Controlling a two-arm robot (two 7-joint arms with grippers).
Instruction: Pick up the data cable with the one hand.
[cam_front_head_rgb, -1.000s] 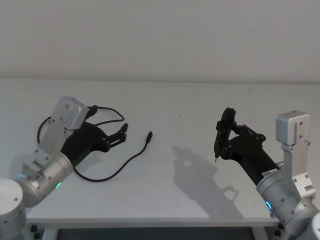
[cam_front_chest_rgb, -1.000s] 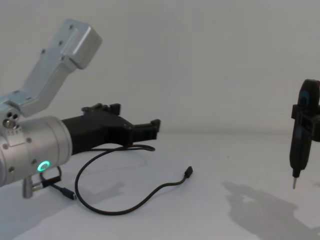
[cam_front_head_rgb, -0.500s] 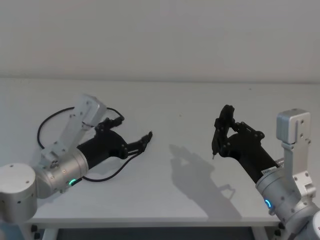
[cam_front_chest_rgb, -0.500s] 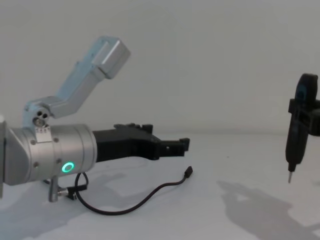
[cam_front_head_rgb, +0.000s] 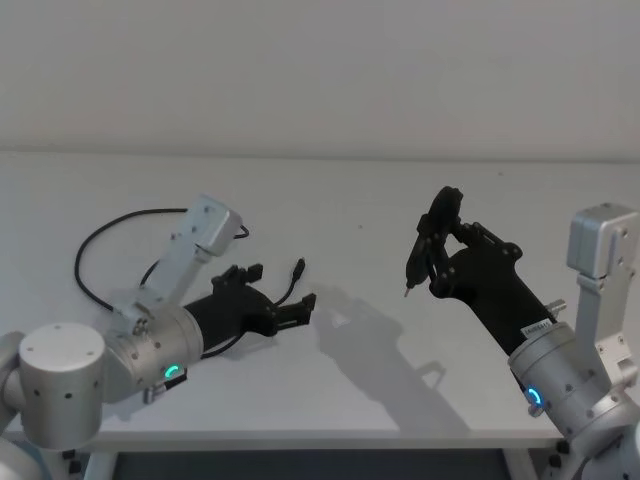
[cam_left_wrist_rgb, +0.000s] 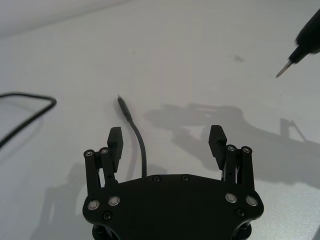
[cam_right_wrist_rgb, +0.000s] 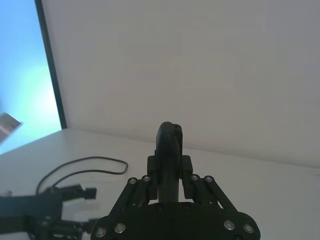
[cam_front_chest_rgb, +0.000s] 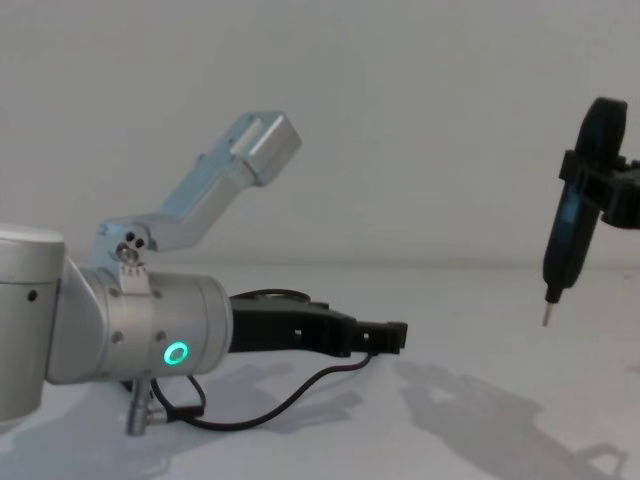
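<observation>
cable: the cable (cam_front_head_rgb: 110, 225) lies flat on the table (cam_front_head_rgb: 380, 200). Its big loop is on the far side and its free plug end runs in under your left gripper.
left gripper: the left gripper (cam_front_head_rgb: 280, 288) sits low over that plug end with its fingers spread wide and nothing in them. In the wrist view the cable (cam_left_wrist_rgb: 137, 137) passes close to one pad, not mid-gap.
risk 1: close now and the near pad likely shoves the cable sideways or nips its edge, so it pops out.
risk 2: the cord is thin on a flat top. Too high and the fingers shut on air; too low and the tips scrape the table.
risk 3: you're gripping near the end, so the short tail can slide through on the lift while the loop drags.
right gripper: the right gripper (cam_front_head_rgb: 440, 235) is well apart from the cable, clamped on a pointed tool (cam_front_head_rgb: 415, 265). Collision looks unlikely if it stays put.
</observation>
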